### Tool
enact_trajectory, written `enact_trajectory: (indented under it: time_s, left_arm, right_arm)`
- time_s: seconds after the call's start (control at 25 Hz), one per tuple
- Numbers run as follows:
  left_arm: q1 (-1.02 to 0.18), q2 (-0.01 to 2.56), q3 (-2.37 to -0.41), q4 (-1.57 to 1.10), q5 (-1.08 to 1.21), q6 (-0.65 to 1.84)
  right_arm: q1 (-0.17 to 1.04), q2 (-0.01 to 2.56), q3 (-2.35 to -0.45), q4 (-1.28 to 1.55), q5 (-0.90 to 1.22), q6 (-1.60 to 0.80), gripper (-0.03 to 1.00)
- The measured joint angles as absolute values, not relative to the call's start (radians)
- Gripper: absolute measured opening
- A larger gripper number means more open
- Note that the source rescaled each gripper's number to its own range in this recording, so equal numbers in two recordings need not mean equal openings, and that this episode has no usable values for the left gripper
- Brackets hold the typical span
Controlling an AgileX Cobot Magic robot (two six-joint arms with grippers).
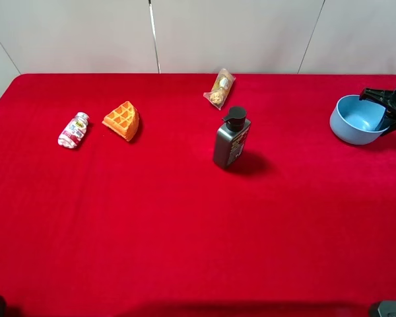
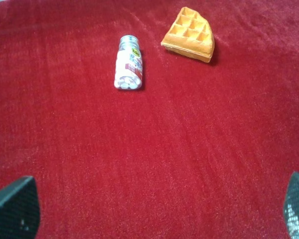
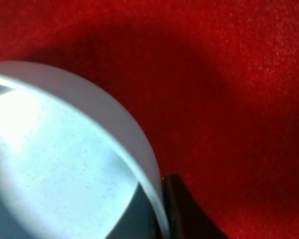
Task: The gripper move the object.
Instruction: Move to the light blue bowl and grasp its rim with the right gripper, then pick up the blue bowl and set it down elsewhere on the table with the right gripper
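The light blue bowl (image 1: 356, 120) is at the far right of the red table, tilted, with its shadow on the cloth beside it. My right gripper (image 1: 385, 111) is shut on the bowl's right rim. In the right wrist view the bowl (image 3: 60, 164) fills the left side, with one dark finger (image 3: 182, 211) outside the rim. My left gripper (image 2: 154, 219) is open and empty over the left part of the table; only its two fingertips (image 2: 15, 209) show. It is out of the exterior view.
A dark grey pump bottle (image 1: 231, 139) stands mid-table. An orange waffle wedge (image 1: 123, 120) and a small lying bottle (image 1: 73, 130) are at the left, both also in the left wrist view (image 2: 189, 35) (image 2: 128, 69). A wrapped snack (image 1: 220, 88) lies at the back.
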State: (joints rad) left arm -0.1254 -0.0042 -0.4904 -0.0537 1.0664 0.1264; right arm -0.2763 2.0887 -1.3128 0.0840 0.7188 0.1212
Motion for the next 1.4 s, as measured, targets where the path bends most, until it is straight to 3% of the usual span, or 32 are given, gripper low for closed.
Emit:
enact_trajectory:
  time_s: [1.0, 1.4]
  left_arm:
    - [-0.125, -0.004, -0.490, -0.054, 1.066, 0.126]
    - [-0.125, -0.004, -0.490, -0.054, 1.066, 0.126]
  right_arm:
    - [-0.275, 1.942, -1.313, 0.086, 0.806, 0.108, 0.00]
    - [-0.163, 1.833, -1.313, 0.076, 0.874, 0.092, 0.00]
